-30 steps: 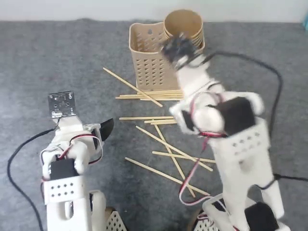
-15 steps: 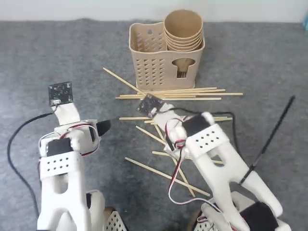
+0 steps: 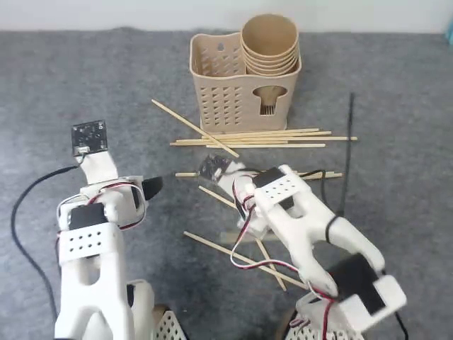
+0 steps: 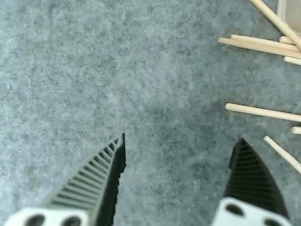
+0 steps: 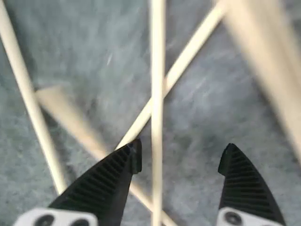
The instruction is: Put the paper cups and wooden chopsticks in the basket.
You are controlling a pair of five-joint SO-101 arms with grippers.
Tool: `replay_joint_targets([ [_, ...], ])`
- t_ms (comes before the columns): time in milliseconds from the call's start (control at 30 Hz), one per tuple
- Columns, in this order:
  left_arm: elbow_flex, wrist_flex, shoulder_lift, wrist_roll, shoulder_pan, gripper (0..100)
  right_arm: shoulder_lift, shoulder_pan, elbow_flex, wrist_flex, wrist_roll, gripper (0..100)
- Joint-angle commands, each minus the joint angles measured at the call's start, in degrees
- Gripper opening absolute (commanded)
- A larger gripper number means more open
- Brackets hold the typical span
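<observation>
A beige slotted basket (image 3: 225, 95) stands at the back of the grey carpet with stacked paper cups (image 3: 270, 42) inside one end. Wooden chopsticks (image 3: 248, 140) lie scattered in front of it. My right arm (image 3: 283, 198) is bent low over the middle chopsticks. Its gripper (image 5: 182, 147) is open just above the carpet, and one chopstick (image 5: 156, 94) runs between its fingers, over other crossed sticks. My left gripper (image 4: 181, 143) is open over bare carpet, left of the sticks, with chopstick ends (image 4: 263, 112) beyond it. Its black finger (image 3: 152, 187) points toward them.
Black cables (image 3: 347, 156) trail right of the right arm and another (image 3: 21, 212) left of the left arm. The carpet's far edge meets a pale wall behind the basket. Bare carpet spreads at the far left and far right.
My right arm has swung down from the basket's cups to the chopsticks in the middle and stretched low over them. The left arm shifted slightly a second ago, then stayed still.
</observation>
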Motion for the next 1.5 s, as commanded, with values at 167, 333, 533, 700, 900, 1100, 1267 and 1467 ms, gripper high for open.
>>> replay_joint_targets([
  [167,-3.21,-1.32,0.18,-0.53,-1.76,34,-0.4,-2.33,-1.41,2.77,1.93,27.7],
  [333,-3.21,-1.32,0.18,-0.53,-2.02,34,0.22,-2.42,-1.76,1.36,2.2,7.0],
  [533,-3.21,-1.32,0.18,-0.53,-1.93,34,-3.21,-2.42,-1.76,3.65,2.29,0.4],
  [700,-3.12,-1.32,0.18,-0.53,-1.85,34,-13.93,-2.24,-1.76,7.25,2.29,0.8],
  [900,-3.03,-1.41,0.26,-0.53,-1.85,34,-31.69,-2.24,-1.76,10.68,2.11,0.8],
  [1100,-2.95,-2.02,0.26,-0.53,-1.85,34,-49.01,-2.33,-1.76,3.91,2.02,0.8],
  [1267,-2.95,-2.11,0.26,-0.53,-1.85,34,-54.11,-2.15,-1.76,-12.62,2.02,0.8],
  [1467,-2.86,-2.11,0.35,-0.44,-1.85,34,-51.03,-2.24,-1.93,-33.36,-1.93,0.8],
])
